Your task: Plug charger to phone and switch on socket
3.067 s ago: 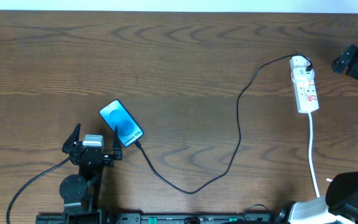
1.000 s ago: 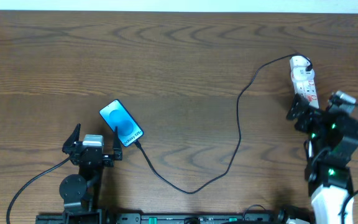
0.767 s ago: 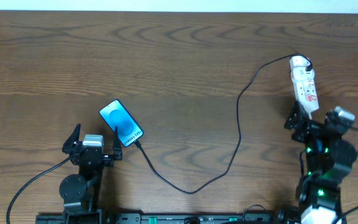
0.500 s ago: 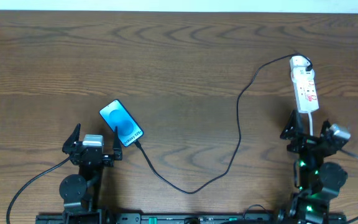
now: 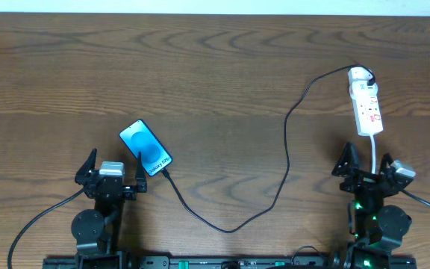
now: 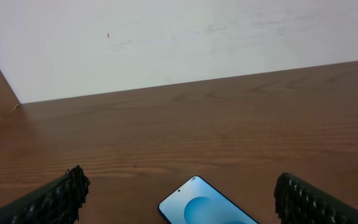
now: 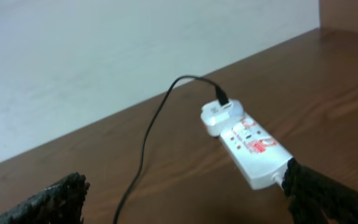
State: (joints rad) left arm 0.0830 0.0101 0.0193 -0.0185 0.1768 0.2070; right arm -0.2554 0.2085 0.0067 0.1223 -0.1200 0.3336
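The phone lies flat with its blue screen up, and shows in the left wrist view too. The black charger cable runs from the phone's near end in a loop to the far end of the white socket. Its plug meets the phone's edge. My left gripper is open and empty just in front of the phone. My right gripper is open and empty in front of the socket, apart from it. The cable enters an adapter on the socket.
The socket's white cord runs toward the table's front edge, past my right gripper. A white wall stands behind the table's far edge. Both arm bases sit at the front edge.
My right arm has swung from the far right corner past the socket and drawn back to the front edge, gripper open. The left arm, phone and cable have not moved.
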